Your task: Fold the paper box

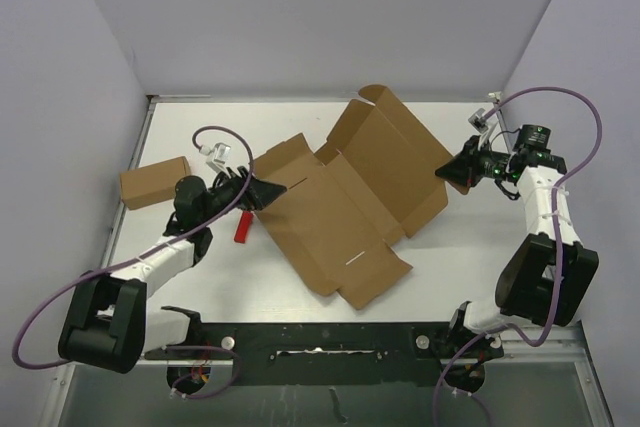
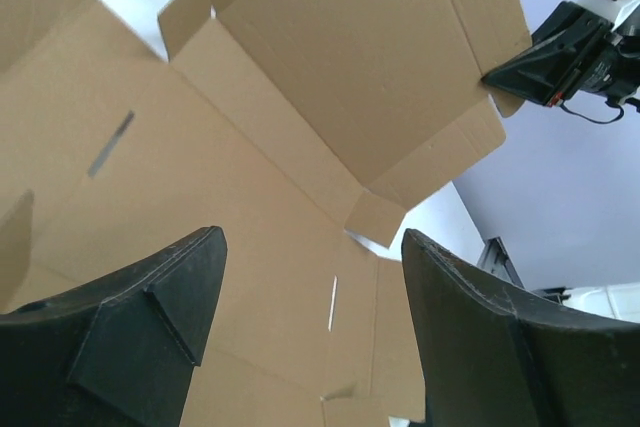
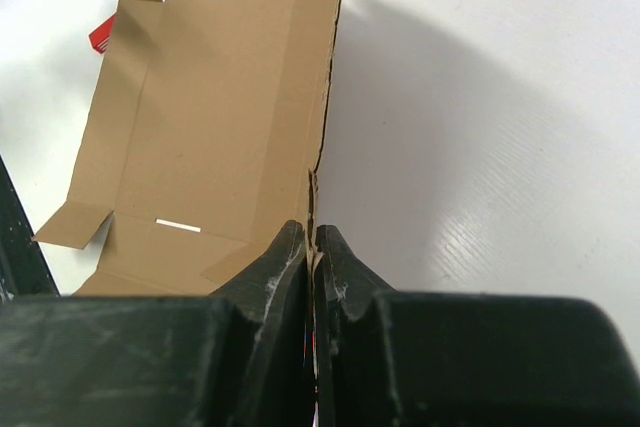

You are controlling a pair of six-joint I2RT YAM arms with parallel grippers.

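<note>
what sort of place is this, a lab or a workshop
Probably a robot lab test cell: a white table boxed in by plain walls, a left arm and right arm bolted at its near edge, and props on it: the paper box, a small cardboard box.

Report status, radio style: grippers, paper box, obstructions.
Right gripper shut on paper box edge. Left gripper open at opposite edge. Red block lies near box.

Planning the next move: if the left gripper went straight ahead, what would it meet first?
The large plain brown cardboard mailer box; the left gripper points at its nearest panel, apparently at its edge, though depth is unclear.
</note>
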